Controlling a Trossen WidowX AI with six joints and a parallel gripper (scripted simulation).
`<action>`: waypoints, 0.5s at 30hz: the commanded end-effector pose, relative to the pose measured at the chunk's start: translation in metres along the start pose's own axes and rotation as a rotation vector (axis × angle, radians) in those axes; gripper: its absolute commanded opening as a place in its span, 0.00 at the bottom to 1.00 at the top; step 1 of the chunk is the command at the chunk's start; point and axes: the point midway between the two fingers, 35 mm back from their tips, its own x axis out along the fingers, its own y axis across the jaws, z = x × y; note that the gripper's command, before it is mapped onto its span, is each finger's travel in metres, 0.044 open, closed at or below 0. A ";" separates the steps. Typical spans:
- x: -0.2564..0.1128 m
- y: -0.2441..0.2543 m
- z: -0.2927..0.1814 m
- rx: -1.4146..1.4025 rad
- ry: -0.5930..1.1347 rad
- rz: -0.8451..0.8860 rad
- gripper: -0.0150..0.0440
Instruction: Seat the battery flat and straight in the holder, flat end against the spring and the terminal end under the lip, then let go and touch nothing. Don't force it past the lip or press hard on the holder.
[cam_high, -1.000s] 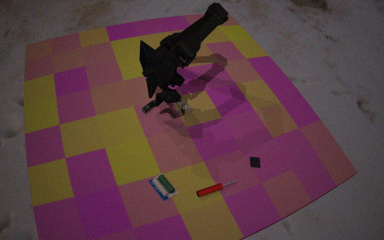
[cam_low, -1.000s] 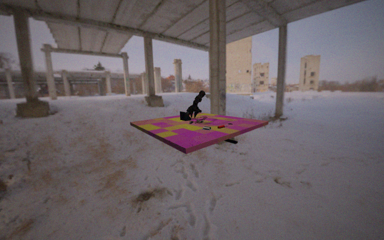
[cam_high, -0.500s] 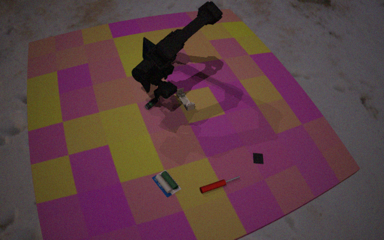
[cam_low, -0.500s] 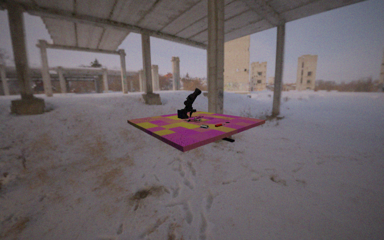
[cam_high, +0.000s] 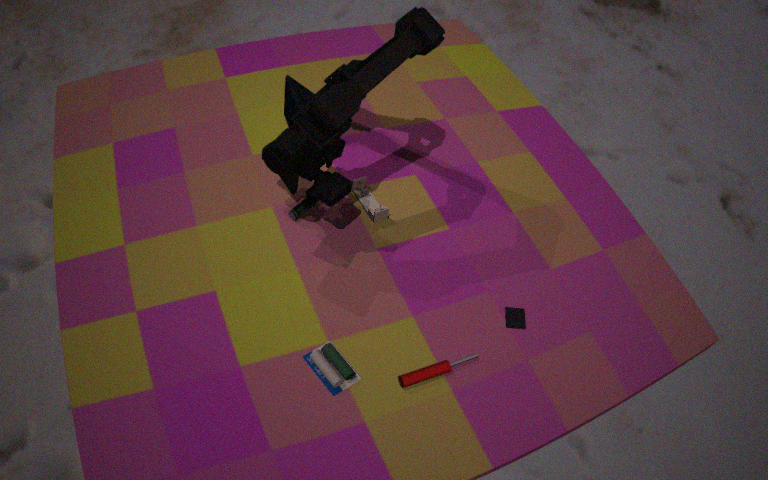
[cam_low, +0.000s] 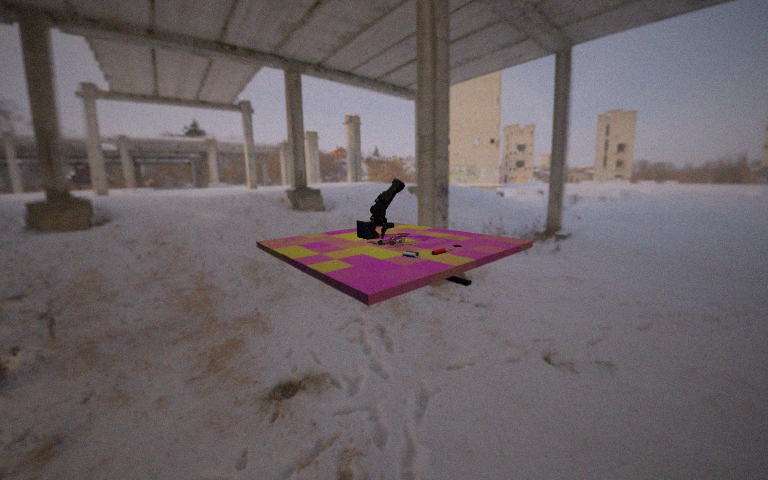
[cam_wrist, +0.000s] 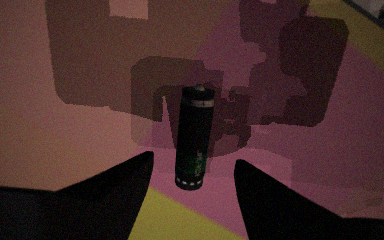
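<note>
The dark green battery (cam_high: 295, 213) (cam_wrist: 195, 137) lies on the patchwork table top, partly hidden by the arm in the top view. In the wrist view its nubbed terminal end points up and away from the fingers, and its flat end is toward them. My gripper (cam_wrist: 194, 162) is open above it, with a gap at each side of the battery. The narrow white holder (cam_high: 370, 204) is a short way right of the gripper in the top view, and a corner of it shows at the top right of the wrist view. Its spring and lip are too small to make out.
A blue and white card (cam_high: 338, 390) bears a green and a white cylinder near the front. A red screwdriver (cam_high: 424, 373) (cam_low: 438, 251) lies right of it, and a small black square (cam_high: 515, 318) (cam_low: 457, 246) lies farther right. Arm shadows cover the area around the battery.
</note>
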 end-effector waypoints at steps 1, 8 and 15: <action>0.009 0.001 0.002 0.008 -0.009 0.000 0.64; 0.020 0.001 0.003 0.008 -0.010 -0.001 0.64; 0.031 0.001 0.004 0.007 -0.011 -0.001 0.64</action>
